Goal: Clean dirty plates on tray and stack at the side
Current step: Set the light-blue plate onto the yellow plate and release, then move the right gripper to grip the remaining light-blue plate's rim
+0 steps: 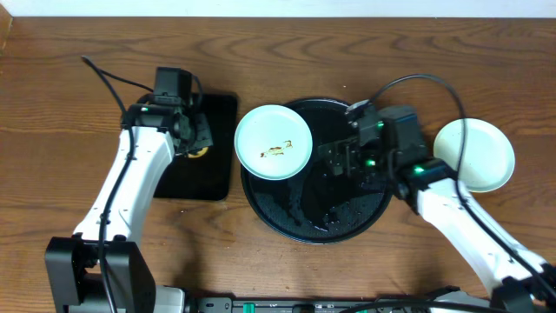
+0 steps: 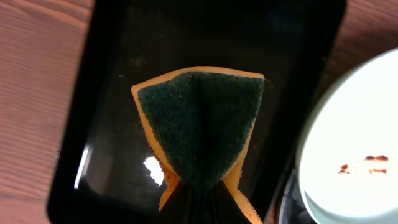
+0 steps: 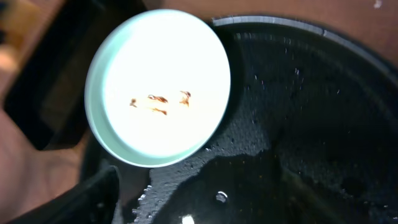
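Observation:
One pale aqua plate (image 1: 274,142) with brown smears at its centre lies on the left part of the round black tray (image 1: 347,217), overlapping its rim. It also shows in the right wrist view (image 3: 158,87) and at the edge of the left wrist view (image 2: 354,149). My right gripper (image 1: 343,161) hovers over the wet tray (image 3: 298,112) just right of this plate, open and empty (image 3: 214,186). My left gripper (image 1: 193,139) is shut on a yellow sponge with a green scouring face (image 2: 199,124). A pale plate (image 1: 473,154) rests on the table to the right; I cannot tell if another lies under it.
A smaller rectangular black tray (image 1: 204,178) lies left of the round tray, under the sponge (image 2: 106,93). Water drops and film cover the round tray's floor. Wooden table all around; cables arc above both arms.

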Controlling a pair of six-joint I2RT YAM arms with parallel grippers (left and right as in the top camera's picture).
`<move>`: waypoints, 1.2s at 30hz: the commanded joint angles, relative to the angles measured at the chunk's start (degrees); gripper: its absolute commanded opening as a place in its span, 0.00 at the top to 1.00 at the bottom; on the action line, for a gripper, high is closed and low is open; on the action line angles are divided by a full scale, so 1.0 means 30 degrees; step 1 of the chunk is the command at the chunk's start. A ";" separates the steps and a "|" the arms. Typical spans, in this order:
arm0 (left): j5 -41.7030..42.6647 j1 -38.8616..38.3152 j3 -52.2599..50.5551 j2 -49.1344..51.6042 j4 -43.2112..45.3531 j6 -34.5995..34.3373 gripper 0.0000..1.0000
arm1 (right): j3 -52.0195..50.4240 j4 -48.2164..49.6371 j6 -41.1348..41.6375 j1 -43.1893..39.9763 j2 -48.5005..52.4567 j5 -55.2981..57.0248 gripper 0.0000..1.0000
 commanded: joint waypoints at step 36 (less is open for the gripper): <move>-0.0211 0.0561 -0.0168 0.1545 -0.0117 0.0481 0.92 | 0.0379 0.1027 0.3665 0.2659 0.4248 1.0156 0.89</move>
